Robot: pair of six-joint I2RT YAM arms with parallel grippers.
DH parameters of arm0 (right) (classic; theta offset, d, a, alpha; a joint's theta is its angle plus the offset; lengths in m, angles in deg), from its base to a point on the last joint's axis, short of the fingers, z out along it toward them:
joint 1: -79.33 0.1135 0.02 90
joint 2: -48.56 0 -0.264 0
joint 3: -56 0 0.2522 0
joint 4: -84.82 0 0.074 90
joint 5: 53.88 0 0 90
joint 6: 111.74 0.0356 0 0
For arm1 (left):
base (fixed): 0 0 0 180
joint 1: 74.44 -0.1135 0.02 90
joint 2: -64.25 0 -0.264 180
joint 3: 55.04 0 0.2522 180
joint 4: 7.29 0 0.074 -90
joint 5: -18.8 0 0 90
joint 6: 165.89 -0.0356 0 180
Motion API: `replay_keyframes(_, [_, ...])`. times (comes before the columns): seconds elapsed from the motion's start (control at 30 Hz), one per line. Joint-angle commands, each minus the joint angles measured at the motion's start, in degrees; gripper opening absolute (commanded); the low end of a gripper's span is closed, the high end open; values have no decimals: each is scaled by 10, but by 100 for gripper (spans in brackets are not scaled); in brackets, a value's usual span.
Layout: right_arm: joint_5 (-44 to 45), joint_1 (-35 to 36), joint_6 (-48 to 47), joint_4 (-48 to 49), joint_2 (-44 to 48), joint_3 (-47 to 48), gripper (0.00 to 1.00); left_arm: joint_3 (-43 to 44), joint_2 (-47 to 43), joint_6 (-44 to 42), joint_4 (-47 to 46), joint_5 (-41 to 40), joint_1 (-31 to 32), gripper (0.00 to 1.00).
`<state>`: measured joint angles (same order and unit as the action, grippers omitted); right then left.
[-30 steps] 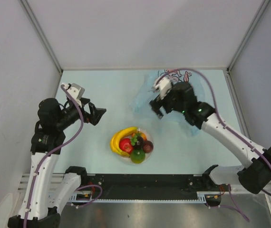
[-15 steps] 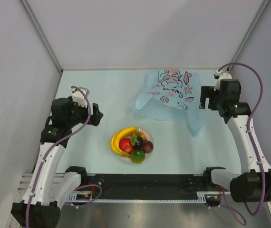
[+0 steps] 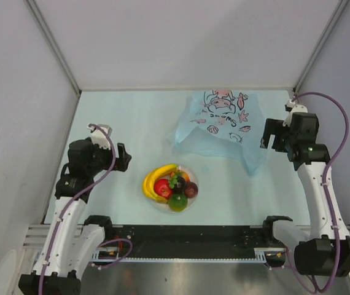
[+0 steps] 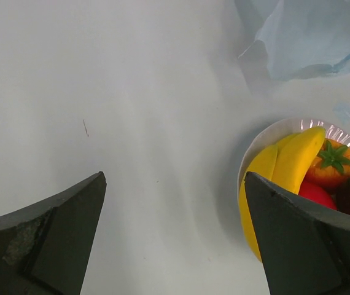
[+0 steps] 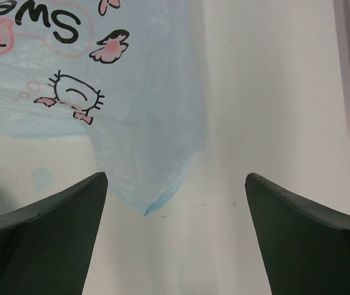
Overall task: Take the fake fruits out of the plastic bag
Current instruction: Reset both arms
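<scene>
Left fingers (image 4: 58, 227): spread wide, empty — above tabletop (image 4: 132, 92).
Right fingers (image 5: 304, 233): spread wide, holding nothing.
Fake fruits (image 3: 170, 184): piled on plate (image 4: 267, 132).
Plastic bag (image 3: 221, 126): flat — near plate, not touching.

The left arm (image 3: 64, 212) and right arm (image 3: 320, 184) are built of white links and black joints, a purple cable (image 3: 345, 126) is looped along each, and the left gripper (image 4: 174, 178) and right gripper (image 5: 175, 177) are fitted with dark wedge-shaped fingers (image 4: 46, 239).

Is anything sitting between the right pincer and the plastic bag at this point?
Nothing visible does. The right pincer hangs open beside the bag's right edge, with only bare table between them. The fruits in view sit on the plate, well away from that path.
</scene>
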<state>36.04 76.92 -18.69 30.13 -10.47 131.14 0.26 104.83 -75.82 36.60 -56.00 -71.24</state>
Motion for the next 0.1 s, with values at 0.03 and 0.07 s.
replay_keyframes(0.03, [-37, -10, 14, 11, 7, -3, 100, -2, -16, 14, -18, -2, -9, 100])
replay_keyframes(0.07, [-39, -12, 14, 11, 8, -4, 100, -2, -18, 14, -19, -3, -9, 100])
